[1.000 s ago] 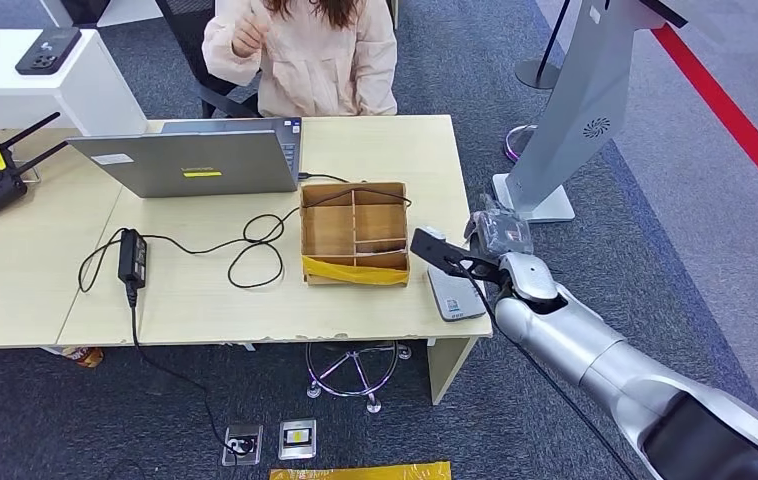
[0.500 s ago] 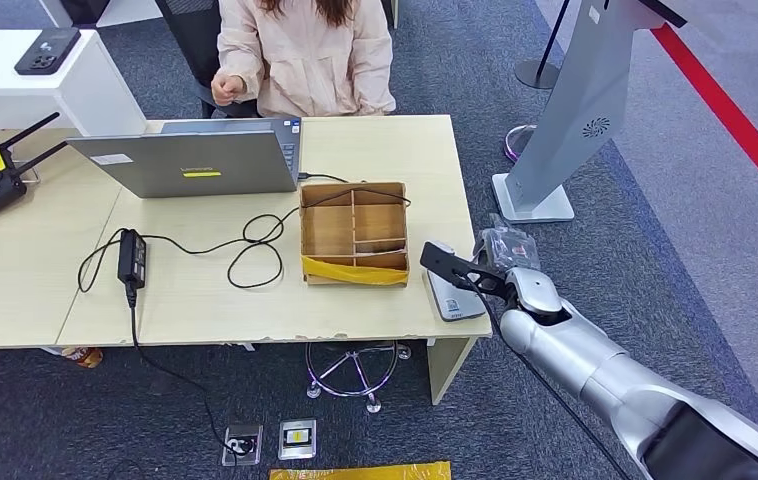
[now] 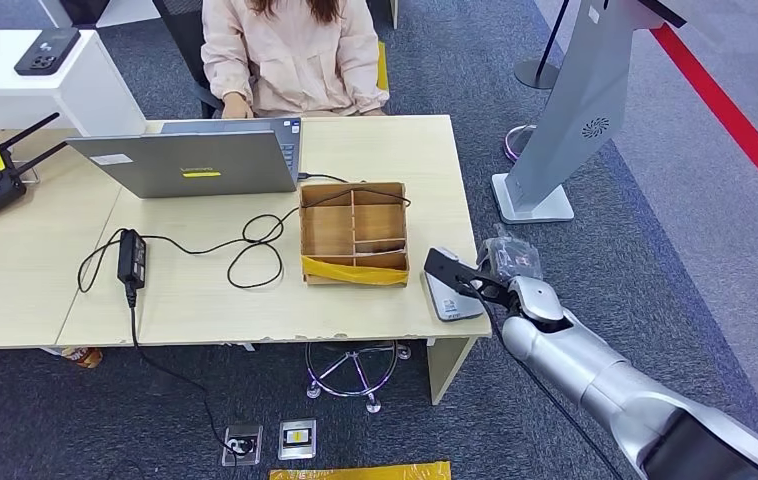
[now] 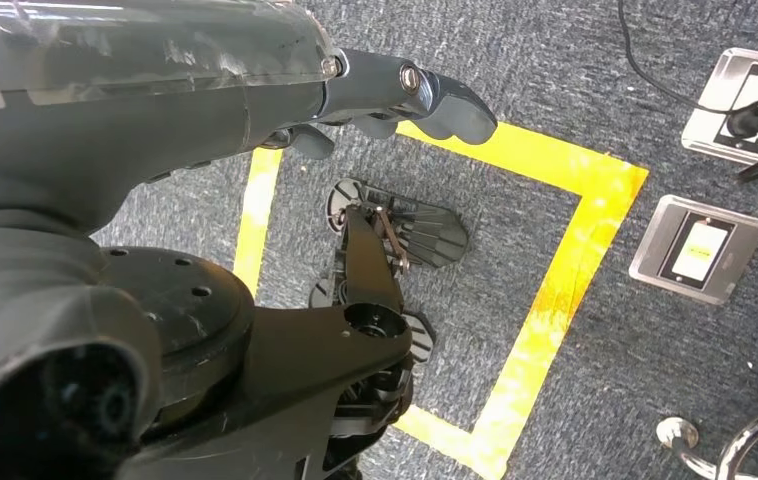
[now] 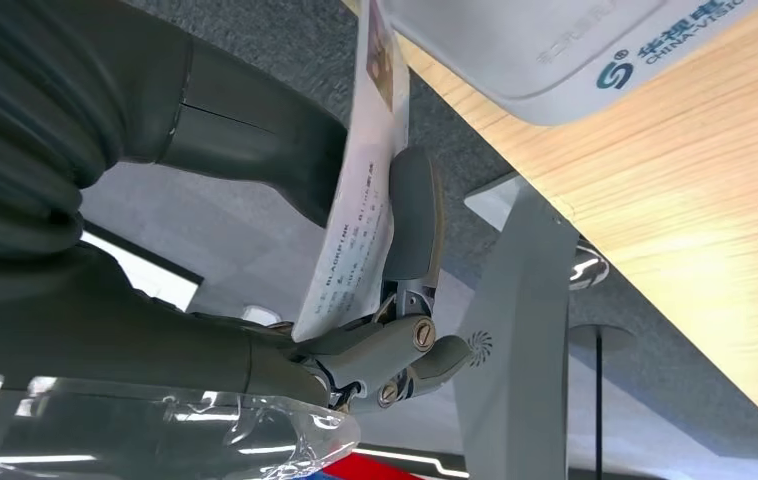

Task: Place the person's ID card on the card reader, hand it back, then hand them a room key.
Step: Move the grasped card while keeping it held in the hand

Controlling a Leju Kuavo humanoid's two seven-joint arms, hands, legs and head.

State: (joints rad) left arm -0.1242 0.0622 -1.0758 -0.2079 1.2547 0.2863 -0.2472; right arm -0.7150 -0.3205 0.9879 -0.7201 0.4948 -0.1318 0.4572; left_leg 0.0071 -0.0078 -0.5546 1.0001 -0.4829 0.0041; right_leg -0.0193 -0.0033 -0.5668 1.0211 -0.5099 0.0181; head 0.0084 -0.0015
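From the head view I see my right hand (image 3: 500,285) at the near right corner of the desk (image 3: 205,290), its dark fingers reaching over the card reader (image 3: 447,295), a grey slab lying flat at the desk edge just right of the box (image 3: 355,232). That view does not let me read what the hand carries. The right wrist view settles it: the ID card (image 5: 355,210) is pinched between thumb and fingers (image 5: 413,215), printed face showing, standing edge-on just beside the reader's white casing. The left wrist view shows my left hand (image 4: 395,95) hanging over carpet with yellow floor tape (image 4: 555,270), fingers loosely curled, holding nothing. Against a second ago, the right hand has dropped lower and nearer the reader. The person (image 3: 295,55) across the desk has lowered a raised hand behind the laptop (image 3: 195,160).
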